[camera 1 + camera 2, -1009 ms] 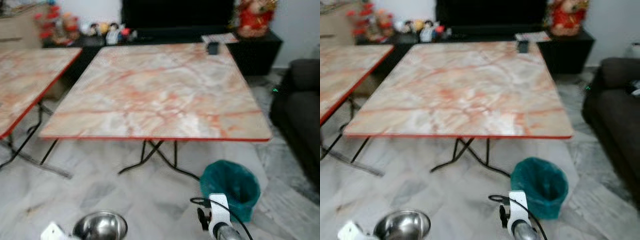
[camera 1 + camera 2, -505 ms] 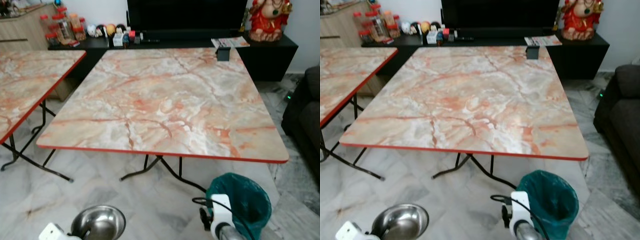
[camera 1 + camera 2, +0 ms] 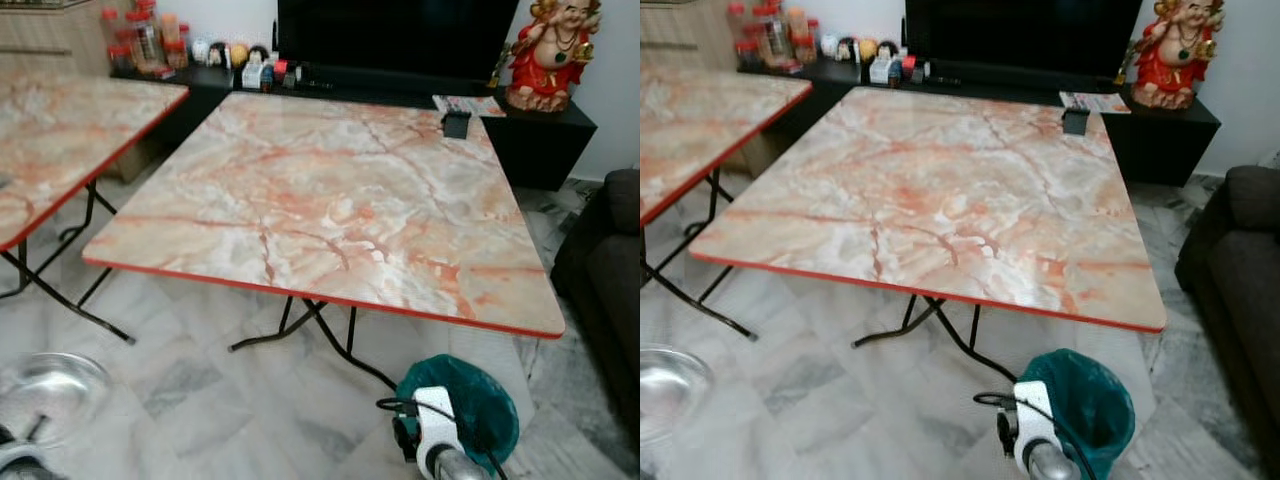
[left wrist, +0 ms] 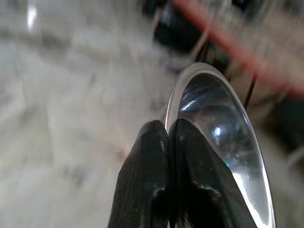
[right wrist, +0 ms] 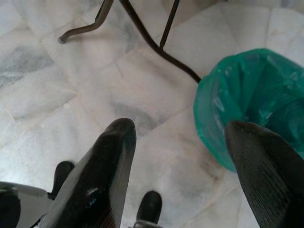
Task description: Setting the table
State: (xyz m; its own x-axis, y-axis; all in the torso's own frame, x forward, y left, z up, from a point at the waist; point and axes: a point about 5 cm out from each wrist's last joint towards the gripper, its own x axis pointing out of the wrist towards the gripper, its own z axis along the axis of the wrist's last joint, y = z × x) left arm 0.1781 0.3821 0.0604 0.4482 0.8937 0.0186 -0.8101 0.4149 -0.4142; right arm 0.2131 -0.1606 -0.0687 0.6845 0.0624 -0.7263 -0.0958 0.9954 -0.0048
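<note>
The left tool (image 4: pixel 168 156) is closed on the rim of a steel bowl (image 4: pixel 223 147); its two black fingers (image 4: pixel 147 185) are pressed together with the thin metal edge pinched between them. In the head views the steel bowl shows blurred at the near left, low over the marble floor (image 3: pixel 200 400), short of the near edge of the counter (image 3: pixel 330 200).

The right tool (image 5: pixel 175 156) hangs at the near right with its fingers spread wide apart and nothing between them, above the floor and just beside a bin lined with a green bag (image 5: pixel 256 99). The bin stands on the floor below the near right corner of the counter, close to the black folding legs (image 3: pixel 320 330).

The counter has a pink and orange marbled top with a red edge, and a small dark object (image 3: pixel 456 124) sits near its far right corner. A second counter (image 3: pixel 60 130) of the same pattern stands to the left. Beyond them a low black cabinet (image 3: pixel 540 130) carries jars (image 3: pixel 140 40), small figurines (image 3: pixel 240 60), a paper (image 3: pixel 465 103) and a red statue (image 3: pixel 555 50). A dark sofa (image 3: pixel 1240 260) sits at the right.
</note>
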